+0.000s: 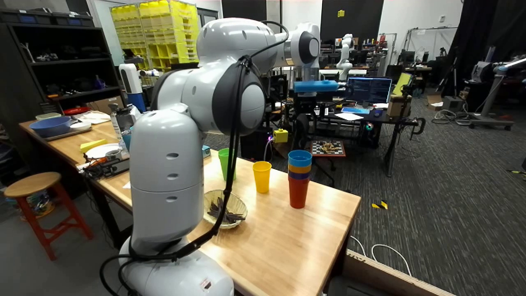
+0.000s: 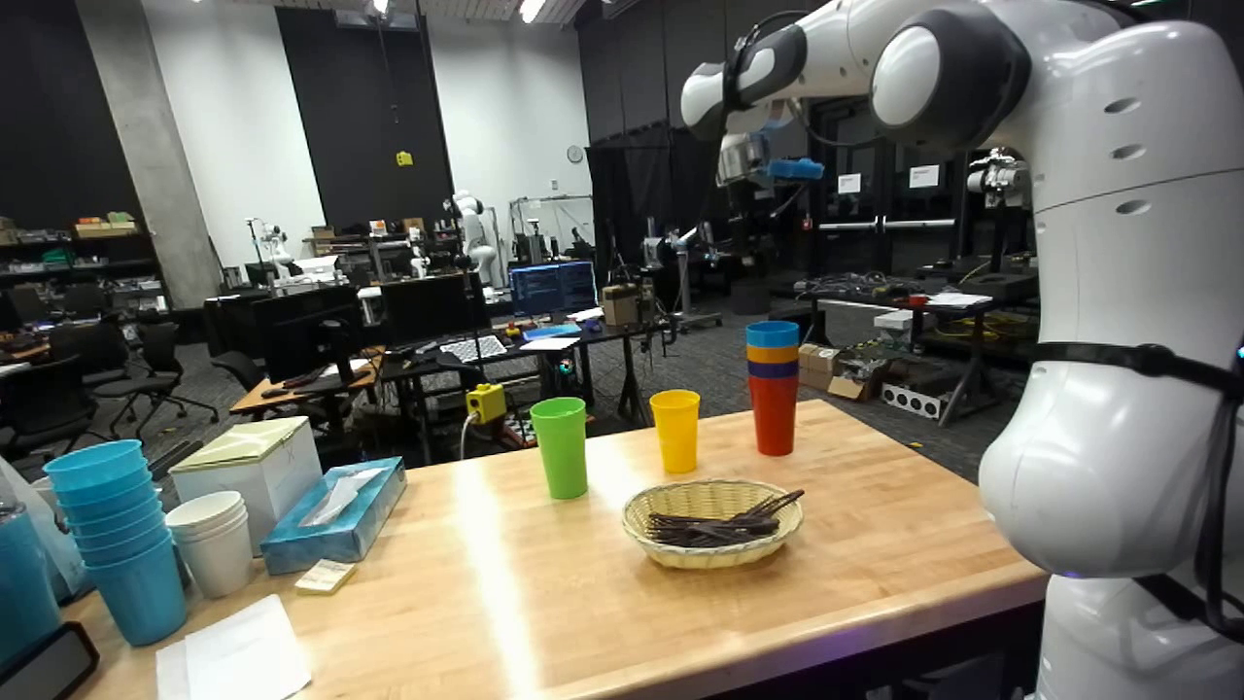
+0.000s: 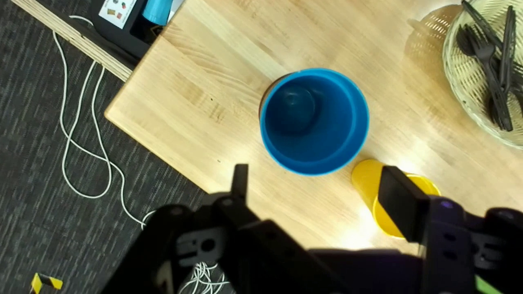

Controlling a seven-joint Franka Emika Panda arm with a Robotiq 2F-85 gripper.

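My gripper (image 3: 318,179) is open and empty, with its two dark fingers wide apart in the wrist view. It hangs high above the table in both exterior views (image 1: 303,127) (image 2: 753,238). Nearest is an upright cup stack (image 3: 314,122), blue on top, then orange, purple and red; it also shows in both exterior views (image 1: 298,191) (image 2: 775,413). A yellow cup (image 2: 675,431) stands beside it, partly hidden behind a finger in the wrist view (image 3: 365,177). A green cup (image 2: 561,447) stands farther along. A wicker basket (image 2: 671,558) holds dark plastic forks (image 2: 714,530).
The wooden table (image 3: 184,81) ends at a corner near the stack. A blue tissue box (image 2: 335,520), a white box (image 2: 262,476), stacked blue cups (image 2: 131,564) and white paper cups (image 2: 214,549) stand at the table's far end. White cables (image 3: 67,163) lie on the floor.
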